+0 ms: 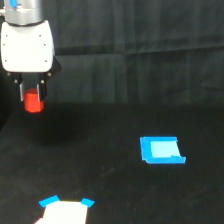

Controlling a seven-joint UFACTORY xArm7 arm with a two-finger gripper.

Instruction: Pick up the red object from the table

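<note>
The fingers [22, 93] clamp the red object [33, 101], held in the gripper [33, 96] above the table [110, 190] at the exterior view's left. Most of the block protrudes below the pads; a shallow grip risks slippage and a drop.

One outside camera, set a little above my table [115, 165], looking across it toward the dark cloth backdrop [140, 45]

Dim, soft-focus scene; a faint shadow lies on the table [110, 130] below the gripper [33, 97]; at the bottom edge, left of centre, the white patch [64, 214] overexposes.
</note>
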